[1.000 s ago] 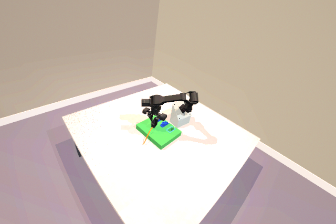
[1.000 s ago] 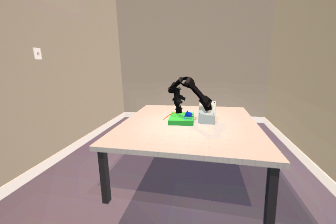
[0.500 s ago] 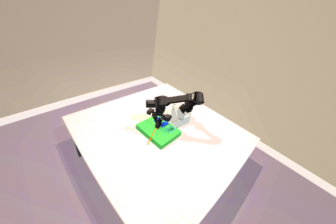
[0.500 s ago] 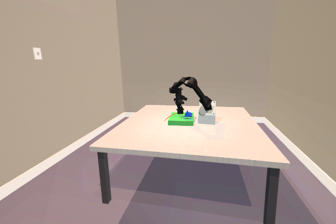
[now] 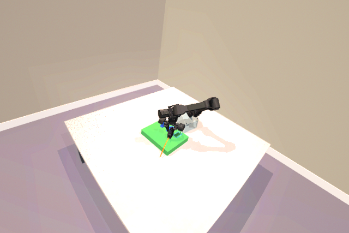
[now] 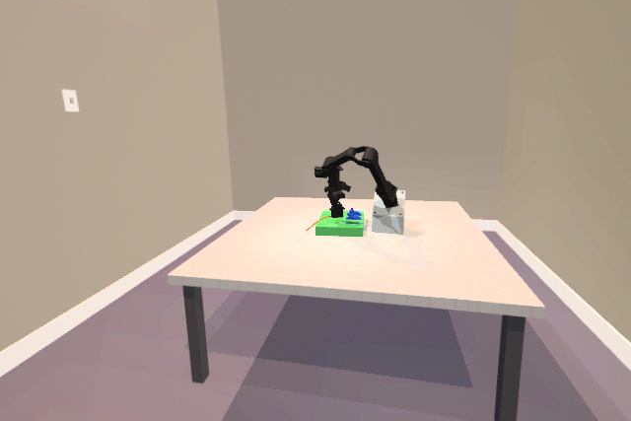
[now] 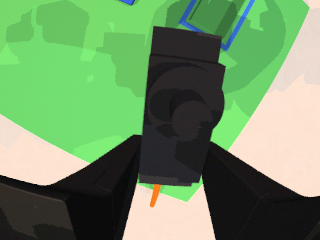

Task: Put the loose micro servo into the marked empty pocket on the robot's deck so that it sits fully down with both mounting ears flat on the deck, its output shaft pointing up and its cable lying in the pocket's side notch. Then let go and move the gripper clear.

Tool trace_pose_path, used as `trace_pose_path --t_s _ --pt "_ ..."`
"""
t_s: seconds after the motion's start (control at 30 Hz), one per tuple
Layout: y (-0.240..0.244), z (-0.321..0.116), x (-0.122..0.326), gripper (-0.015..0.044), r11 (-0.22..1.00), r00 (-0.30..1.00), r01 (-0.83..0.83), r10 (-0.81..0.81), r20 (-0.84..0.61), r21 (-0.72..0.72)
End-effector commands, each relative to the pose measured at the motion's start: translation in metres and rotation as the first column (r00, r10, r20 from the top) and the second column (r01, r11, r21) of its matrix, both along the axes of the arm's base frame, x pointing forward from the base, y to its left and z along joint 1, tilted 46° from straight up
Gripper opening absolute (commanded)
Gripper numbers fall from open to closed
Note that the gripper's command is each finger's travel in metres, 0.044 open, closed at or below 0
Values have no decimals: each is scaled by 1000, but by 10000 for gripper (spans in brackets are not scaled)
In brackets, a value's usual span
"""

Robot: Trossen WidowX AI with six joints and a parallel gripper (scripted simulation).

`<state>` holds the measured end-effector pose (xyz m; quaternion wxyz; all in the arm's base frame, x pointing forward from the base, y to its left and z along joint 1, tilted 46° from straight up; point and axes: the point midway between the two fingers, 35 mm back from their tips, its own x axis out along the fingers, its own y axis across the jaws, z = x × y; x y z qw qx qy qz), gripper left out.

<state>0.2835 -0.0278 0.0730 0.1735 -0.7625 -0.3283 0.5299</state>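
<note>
The black micro servo [image 7: 172,160] is held between the fingers of my gripper [image 5: 170,133] [image 6: 336,211] [image 7: 172,146], which is shut on it. Its round output shaft faces the wrist camera, so it points up. Its orange cable [image 5: 164,147] [image 6: 316,221] [image 7: 155,195] trails off past the edge of the green deck [image 5: 152,133] [image 6: 338,231] [image 7: 60,110]. The servo is over the deck; any small gap below is too small to tell. The blue-outlined pocket [image 5: 177,135] [image 7: 240,24] is empty and lies just beyond the servo's far end, turned relative to it in the wrist view.
Blue servos [image 5: 162,125] [image 6: 352,215] stand on the deck near the pocket; a bit of blue [image 7: 128,1] shows at the wrist view's top edge. A pale grey box [image 5: 190,125] [image 6: 387,223] with small holes stands beside the deck, close to the arm's lower part.
</note>
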Motion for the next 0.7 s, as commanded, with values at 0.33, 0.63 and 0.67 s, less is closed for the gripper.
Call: trace_pose_path --t_s 0.33,0.63,0.67 --pt "0 2 -1 0 963 932 -243 265 246 -116" --pt "0 2 -1 0 879 780 -405 477 405 -253" --pt "0 2 -1 0 866 759 -420 498 419 -270"
